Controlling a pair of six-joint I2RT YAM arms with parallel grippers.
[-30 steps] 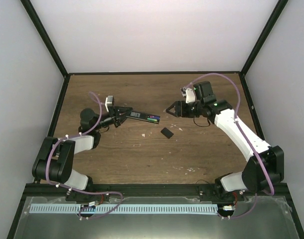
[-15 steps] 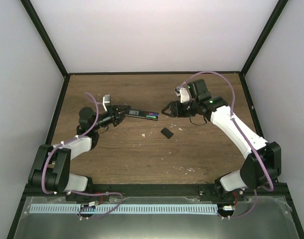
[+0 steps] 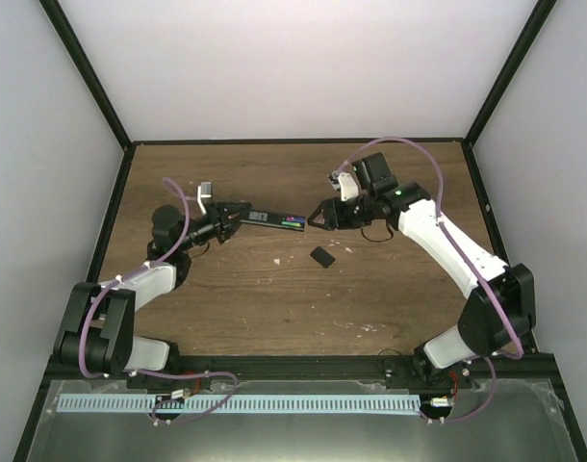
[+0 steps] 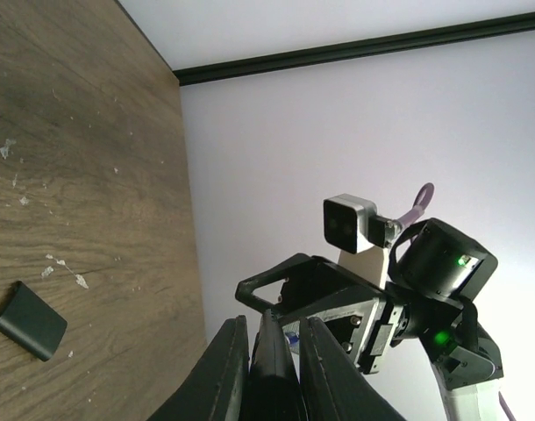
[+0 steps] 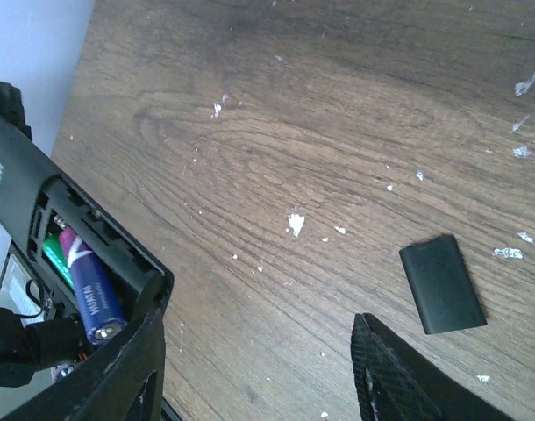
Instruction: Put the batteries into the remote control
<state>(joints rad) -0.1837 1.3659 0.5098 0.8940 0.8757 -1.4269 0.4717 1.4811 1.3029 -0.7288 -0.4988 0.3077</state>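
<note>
My left gripper (image 3: 231, 219) is shut on the remote control (image 3: 269, 219), a slim black bar held level above the table and pointing right. In the left wrist view the remote (image 4: 276, 368) sits clamped between my fingers. Its open battery bay shows in the right wrist view (image 5: 39, 197), with the green battery (image 5: 55, 259) and the purple battery (image 5: 92, 285) lying side by side inside. My right gripper (image 3: 318, 214) is open and empty, right at the remote's bay end, with its left finger (image 5: 127, 368) next to the bay.
The small black cover piece (image 3: 321, 257) lies flat on the wooden table below the remote's end; it also shows in the right wrist view (image 5: 442, 282) and the left wrist view (image 4: 28, 319). White flecks dot the wood. Black frame posts edge the table.
My right gripper has moved left, closing up to the remote's bay end. My left gripper has shifted the remote slightly up and to the left.
</note>
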